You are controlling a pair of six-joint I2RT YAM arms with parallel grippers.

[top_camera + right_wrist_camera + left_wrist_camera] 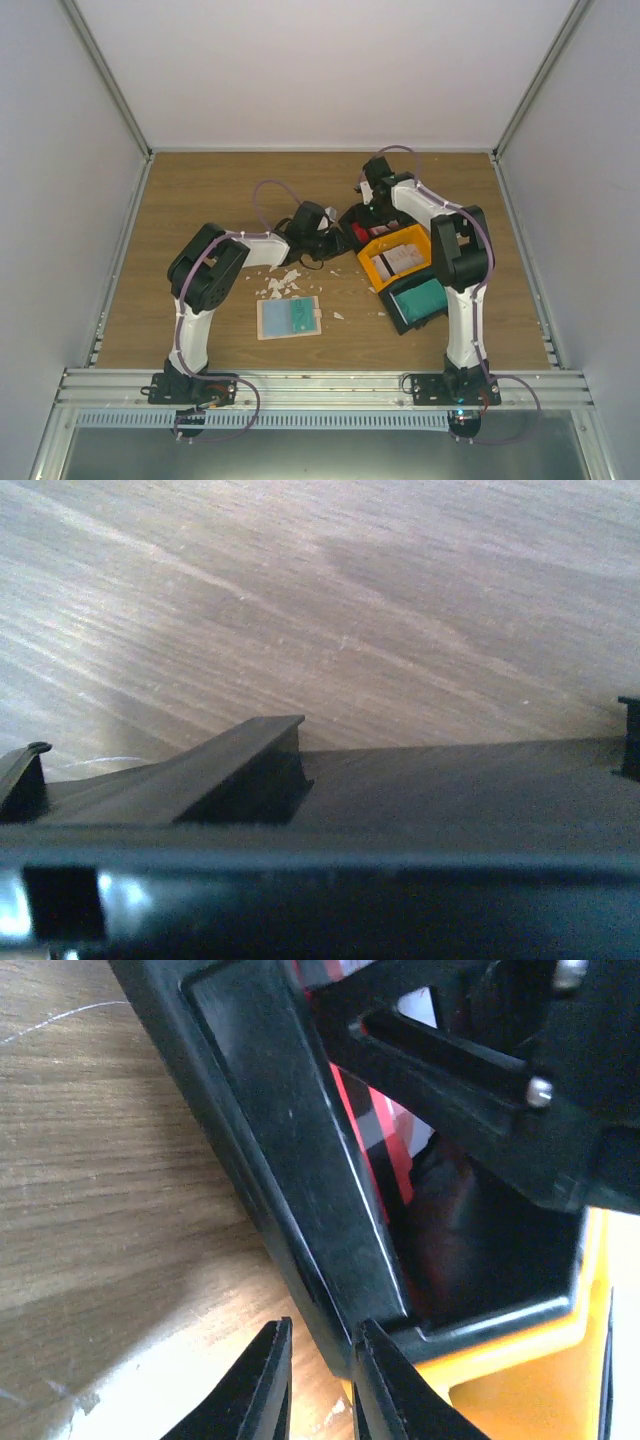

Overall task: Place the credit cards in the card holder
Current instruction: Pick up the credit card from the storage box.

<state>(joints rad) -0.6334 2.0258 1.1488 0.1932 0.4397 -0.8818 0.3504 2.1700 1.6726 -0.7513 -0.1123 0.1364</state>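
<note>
3 card stacks: red cards [385,1150] in a black bin [270,1130], grey-white cards [400,258] in a yellow bin [375,268], teal cards [420,298] in a 2nd black bin [398,312]; all well apart from the holder.
Card holder [288,318]: lies open & flat on table [200,190], left of bins, white scraps [283,283] just beyond.
L gripper [322,1360]: jaws nearly together astride the red-card bin's wall; can't tell if clamped.
R gripper [368,205]: over the same bin; jaw gap hidden, can't tell.
Handling: cards prob. light, stiff, slick; pinch one by an edge. Holder prob. soft, light, likely slides unless pinned.
</note>
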